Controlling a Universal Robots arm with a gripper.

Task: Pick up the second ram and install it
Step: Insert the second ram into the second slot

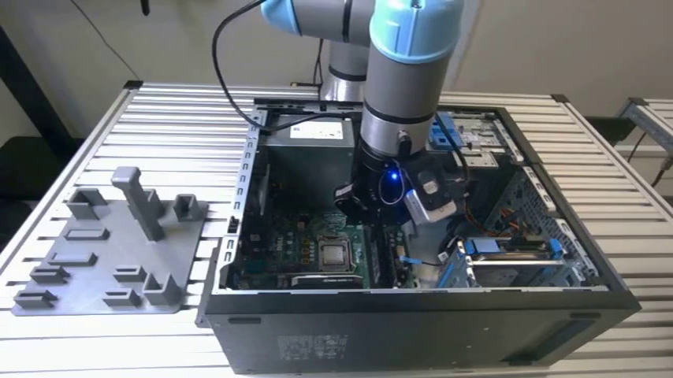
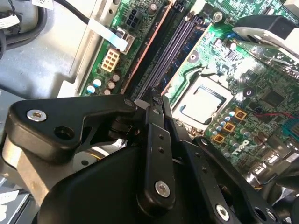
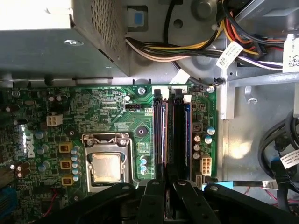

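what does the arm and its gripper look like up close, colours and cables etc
The arm is a grey tube with light blue joint caps, and a black cable loops alongside it. A blue light glows on its black wrist. The gripper is matte black, built of flat linkage bars joined by silver screws.

A slatted metal table (image 1: 179,118) of pale ribbed bars carries two things in the exterior view. Toward that view's left lies a flat grey plastic tray (image 1: 121,260) with small raised blocks and one tall upright post (image 1: 139,201). Just beside it, toward the view's right, an open black computer case (image 1: 421,315) rests on its side, its inside facing up, taking up most of the table's middle and right. Bare slats show along the table's far edge and at its corners. A second slatted surface (image 1: 654,118) stands apart at the far right.
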